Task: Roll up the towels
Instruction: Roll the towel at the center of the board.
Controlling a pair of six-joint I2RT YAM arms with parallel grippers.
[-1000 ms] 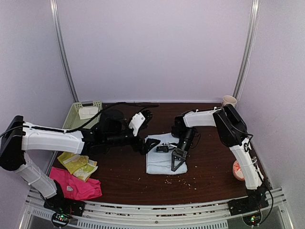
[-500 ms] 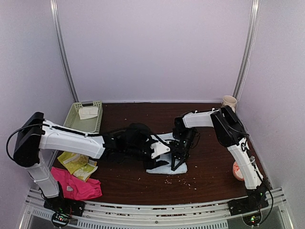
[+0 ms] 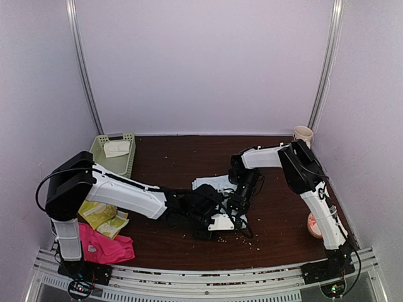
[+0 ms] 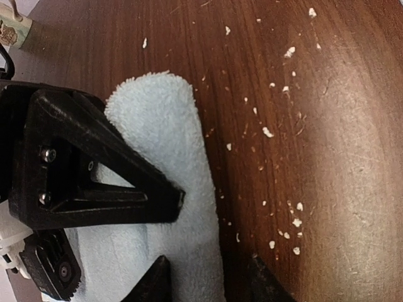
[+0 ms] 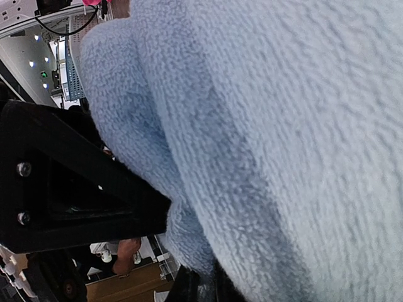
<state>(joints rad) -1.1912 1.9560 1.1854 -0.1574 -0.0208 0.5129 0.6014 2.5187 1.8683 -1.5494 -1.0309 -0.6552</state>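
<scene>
A pale blue towel [image 3: 211, 184] lies at the table's middle, its near side turned over into a thick roll [image 4: 173, 163]. My right gripper [image 3: 237, 206] reaches down onto it and is shut on a fold of it [image 5: 208, 286]. My left gripper [image 3: 228, 219] lies low at the towel's near edge. Its fingers [image 4: 157, 280] stand apart astride the roll's edge, one on the cloth and the other over bare table a little off the cloth. Yellow-green patterned towels [image 3: 101, 216] and a hot-pink towel [image 3: 101, 246] lie at the near left. A cream-white towel [image 3: 116, 148] sits in the basket.
The pale green slotted basket [image 3: 99, 156] stands at the back left. A beige cup [image 3: 303, 133] sits in the back right corner and an orange-and-white object [image 3: 313, 224] at the right edge. Crumbs [image 4: 280, 214] dot the wood by the towel.
My left arm swung from behind the towel's left side round to its near edge, and its jaws narrowed. The right gripper stayed shut on the towel. The towel's near part bunched up.
</scene>
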